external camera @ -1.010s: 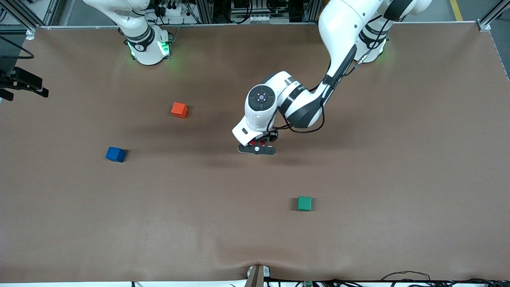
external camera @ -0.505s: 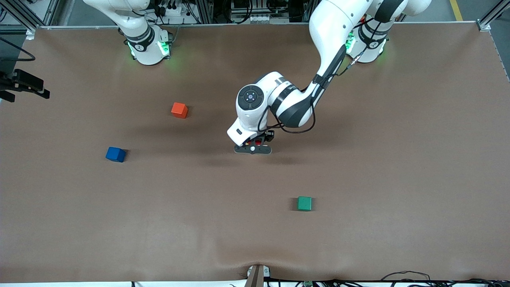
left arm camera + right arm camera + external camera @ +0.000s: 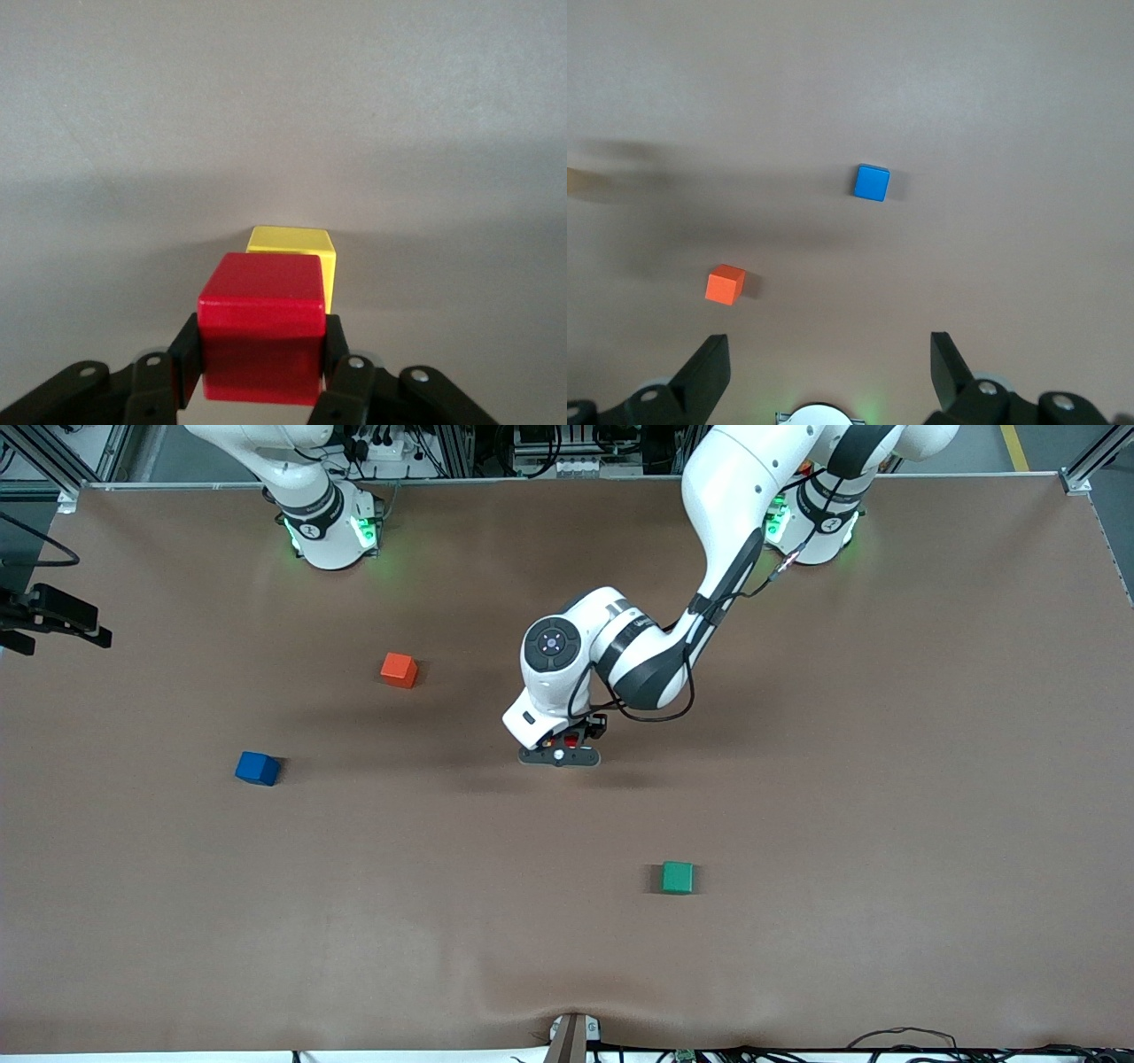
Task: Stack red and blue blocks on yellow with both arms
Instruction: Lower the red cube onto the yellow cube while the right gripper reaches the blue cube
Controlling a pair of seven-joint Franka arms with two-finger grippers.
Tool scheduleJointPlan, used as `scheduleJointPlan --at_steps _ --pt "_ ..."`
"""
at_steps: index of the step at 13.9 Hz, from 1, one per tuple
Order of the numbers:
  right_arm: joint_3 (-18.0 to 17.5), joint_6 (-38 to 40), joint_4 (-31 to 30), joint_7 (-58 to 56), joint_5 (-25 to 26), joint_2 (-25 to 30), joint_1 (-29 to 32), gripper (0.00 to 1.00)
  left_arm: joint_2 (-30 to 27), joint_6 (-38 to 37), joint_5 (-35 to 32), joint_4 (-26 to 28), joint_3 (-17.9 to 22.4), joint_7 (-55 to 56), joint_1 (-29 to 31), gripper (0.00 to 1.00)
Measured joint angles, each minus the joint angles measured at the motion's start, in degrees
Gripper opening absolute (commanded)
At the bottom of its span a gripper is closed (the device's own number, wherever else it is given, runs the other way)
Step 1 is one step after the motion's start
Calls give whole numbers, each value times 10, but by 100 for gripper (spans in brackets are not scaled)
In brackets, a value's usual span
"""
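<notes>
While the left arm reaches down from its base at the table's upper edge and bends at the elbow toward the middle of the table, its wrist points straight down and the left gripper (image 3: 262, 367) is clamped on the red block (image 3: 261, 329), one finger pressed on each side. In the left wrist view the yellow block (image 3: 294, 257) sits on the table just below and slightly past the red one, the two not touching. In the front view the gripper (image 3: 562, 750) hangs over the table's centre, and the yellow block is hidden under the arm.

The blue block (image 3: 257, 768) lies on the table toward the right arm's end, at about nine o'clock from the left gripper. An orange-red block (image 3: 399, 670) rests at roughly two o'clock from the blue one, farther from the front camera. A green block (image 3: 678, 877) lies at about five o'clock from the gripper, nearer to that camera.

The right arm waits, raised near its base; the right gripper (image 3: 829, 372) has its fingers spread apart, high over the blue and orange-red blocks.
</notes>
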State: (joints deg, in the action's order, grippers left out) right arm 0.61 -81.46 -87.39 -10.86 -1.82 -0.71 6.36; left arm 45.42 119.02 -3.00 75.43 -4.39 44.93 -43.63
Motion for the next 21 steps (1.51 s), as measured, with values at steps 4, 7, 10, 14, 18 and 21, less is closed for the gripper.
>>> scheduleJointPlan --at_steps 4,7,10,14,18,21 --pt "0 0 0 0 7 -23 0 100 1 0 0 -3 0 0 -3 0" --pt "2 -1 0 0 8 -49 9 100 5 0 0 -5 1 0 -3 0" --pt "3 -2 0 0 8 -70 12 100 12 0 0 -11 2 0 -4 0" --pt "3 -10 0 0 8 -112 12 100 14 0 0 -15 2 0 -4 0" --pt "3 -38 1 0 9 -137 13 100 14 0 0 -15 2 0 -4 7" --pt "3 -57 0 0 8 -156 13 100 14 0 0 -15 2 0 -5 100"
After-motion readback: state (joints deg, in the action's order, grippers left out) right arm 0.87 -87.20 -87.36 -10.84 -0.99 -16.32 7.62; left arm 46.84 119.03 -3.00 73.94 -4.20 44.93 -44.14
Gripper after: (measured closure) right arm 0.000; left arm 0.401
